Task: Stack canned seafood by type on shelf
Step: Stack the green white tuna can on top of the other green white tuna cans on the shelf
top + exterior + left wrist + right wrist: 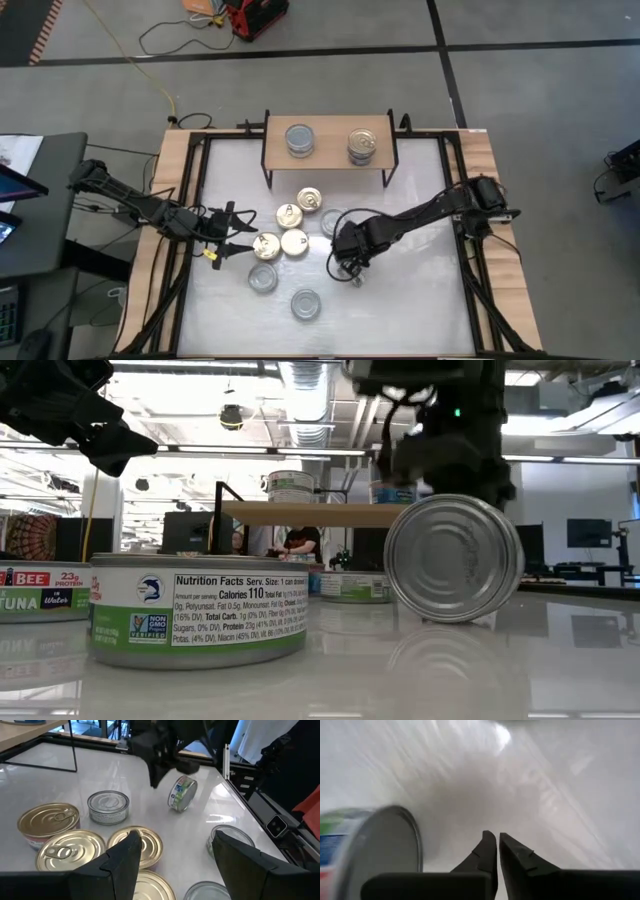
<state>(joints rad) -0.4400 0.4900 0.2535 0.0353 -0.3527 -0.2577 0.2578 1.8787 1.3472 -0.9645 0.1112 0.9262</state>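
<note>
The shelf point(328, 125) at the table's far edge bears a silver-lidded tin stack point(299, 138) and another stack point(362, 143). Several gold-lidded tins point(290, 215) cluster mid-table, with silver-lidded tins point(263, 278) point(306, 303) nearer the front. One tin point(455, 558) stands on its rim, its plain bottom facing the low view. My right gripper point(497, 851), pointing down, is shut and empty right beside that tin point(375, 850). My left gripper point(175, 855) hovers open, level, left of the gold tins. My right gripper's shut fingers point(487, 852) come down from above beside the tin that stands on its rim point(181, 793). Nothing lies between the fingers. Whether their outer side touches the tin I cannot tell.
Another silver-lidded tin point(332, 222) sits just far of my right gripper. A labelled tin point(198, 608) stands close to the low camera. The shelf's black legs point(267, 175) reach down to the table. Bare tabletop lies to the right and near right point(420, 300).
</note>
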